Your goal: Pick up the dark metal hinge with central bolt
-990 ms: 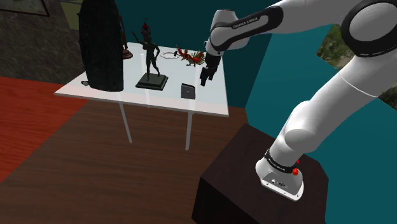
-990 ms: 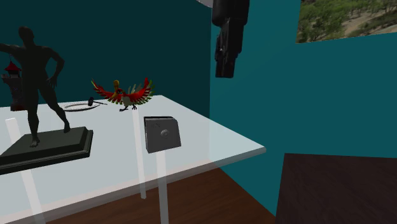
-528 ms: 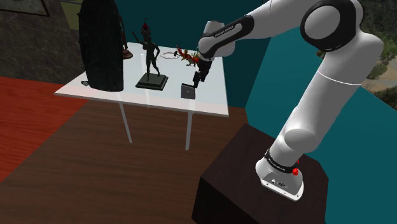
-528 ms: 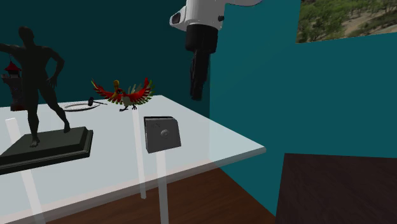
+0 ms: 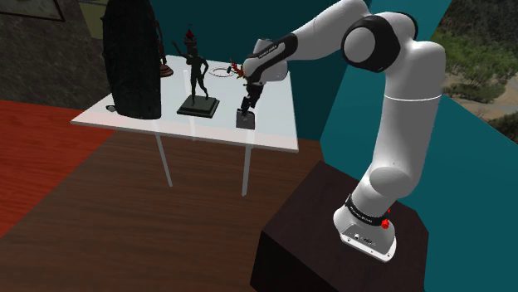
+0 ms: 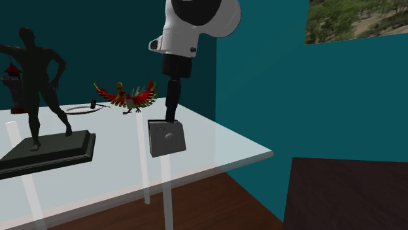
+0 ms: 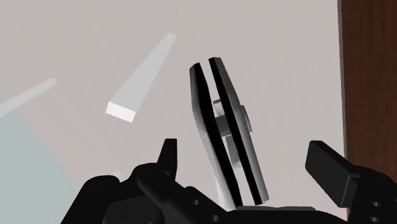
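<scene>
The dark grey hinge (image 6: 167,138) stands upright on the glass table (image 6: 222,153), near its front edge, with a round bolt head on its face. In the shoulder view the hinge (image 5: 244,121) sits just under my gripper (image 5: 246,109). My gripper (image 6: 171,119) points straight down and its tips reach the hinge's top edge. In the wrist view the hinge (image 7: 226,130) appears edge-on as two plates with a bolt between them. It lies between the fingers (image 7: 329,168) of my gripper (image 7: 248,167), which stand wide apart and do not touch it.
A dark statue of a man (image 6: 39,104) on a black base stands to the hinge's left. Behind it are a red bird figure (image 6: 127,97) and a thin ring (image 6: 80,108). A tall black object (image 5: 131,58) stands at the table's left end. A teal wall (image 6: 261,78) is close behind.
The arm swung toward the shoulder view's left and came down. The gripper went from high beside the table to directly over the hinge, its fingers now astride the top.
</scene>
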{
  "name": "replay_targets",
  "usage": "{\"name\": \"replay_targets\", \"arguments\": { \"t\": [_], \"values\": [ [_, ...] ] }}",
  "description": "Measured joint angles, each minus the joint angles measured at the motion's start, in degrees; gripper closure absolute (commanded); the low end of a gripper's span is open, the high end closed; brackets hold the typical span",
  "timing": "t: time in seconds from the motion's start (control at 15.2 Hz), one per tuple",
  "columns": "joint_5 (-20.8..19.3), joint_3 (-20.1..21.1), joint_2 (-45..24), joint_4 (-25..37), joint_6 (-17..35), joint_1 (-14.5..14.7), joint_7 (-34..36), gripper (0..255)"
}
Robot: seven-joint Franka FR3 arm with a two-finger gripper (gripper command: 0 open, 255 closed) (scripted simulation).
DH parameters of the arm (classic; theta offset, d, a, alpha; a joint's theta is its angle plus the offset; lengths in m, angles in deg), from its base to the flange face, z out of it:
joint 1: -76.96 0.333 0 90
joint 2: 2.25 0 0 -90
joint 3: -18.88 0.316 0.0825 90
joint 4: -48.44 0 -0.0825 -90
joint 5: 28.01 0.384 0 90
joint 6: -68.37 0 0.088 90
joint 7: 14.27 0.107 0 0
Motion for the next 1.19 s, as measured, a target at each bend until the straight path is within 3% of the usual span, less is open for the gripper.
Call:
{"name": "replay_targets", "arguments": {
  "t": [0.53,0.59,1.19],
  "values": [
    [2.0,1.0,-5.1,1.1,4.0,-0.9,-1.9,0],
    [2.1,1.1,-5.3,1.1,4.3,-0.9,-2.1,255],
    [2.2,1.1,-5.4,0.9,4.7,-1.0,-2.3,255]
  ]
}}
